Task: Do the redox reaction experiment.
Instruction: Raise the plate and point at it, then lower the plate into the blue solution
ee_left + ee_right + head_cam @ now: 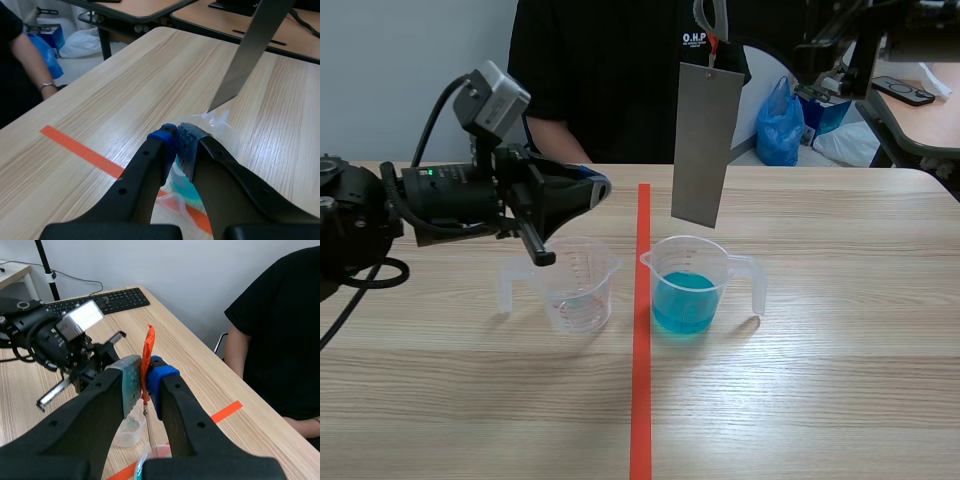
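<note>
Our right gripper (710,18), top centre, clamps the tag (146,352) holding the plate (705,145). Next we lower it into the blue cup (688,285). Our left gripper (590,188) is closed, empty.

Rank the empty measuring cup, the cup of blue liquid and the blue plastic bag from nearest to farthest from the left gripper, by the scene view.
1. Empty measuring cup, just below the left gripper.
2. Cup of blue liquid, across the tape line, right side.
3. Blue plastic bag, behind the table.
</note>
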Action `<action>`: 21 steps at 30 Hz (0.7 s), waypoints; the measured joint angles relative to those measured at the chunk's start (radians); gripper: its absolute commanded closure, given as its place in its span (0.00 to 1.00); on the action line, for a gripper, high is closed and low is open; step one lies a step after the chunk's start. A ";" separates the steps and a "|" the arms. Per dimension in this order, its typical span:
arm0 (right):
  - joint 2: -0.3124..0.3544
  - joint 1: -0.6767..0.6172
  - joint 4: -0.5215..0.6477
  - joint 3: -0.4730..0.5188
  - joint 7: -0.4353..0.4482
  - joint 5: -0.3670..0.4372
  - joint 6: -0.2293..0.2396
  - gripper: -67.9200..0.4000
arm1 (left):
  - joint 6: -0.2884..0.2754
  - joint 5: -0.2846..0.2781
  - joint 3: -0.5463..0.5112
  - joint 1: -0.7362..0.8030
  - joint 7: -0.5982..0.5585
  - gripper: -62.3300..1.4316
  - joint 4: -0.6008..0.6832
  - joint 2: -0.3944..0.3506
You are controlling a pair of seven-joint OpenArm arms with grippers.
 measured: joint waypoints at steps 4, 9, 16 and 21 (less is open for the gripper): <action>0.000 0.000 0.000 0.000 0.000 0.000 0.000 0.97 | 0.000 0.000 -0.001 0.027 -0.055 0.93 0.000 -0.092; 0.000 0.000 0.000 0.000 0.000 0.000 0.000 0.97 | 0.001 0.000 -0.048 0.145 -0.124 0.93 0.000 -0.211; 0.000 0.000 0.000 0.000 0.000 0.000 0.000 0.97 | 0.026 0.000 -0.304 0.457 -0.244 0.93 0.000 -0.324; 0.000 0.000 0.000 0.000 0.000 0.000 0.000 0.97 | 0.072 0.001 -0.528 0.743 -0.346 0.93 0.000 -0.324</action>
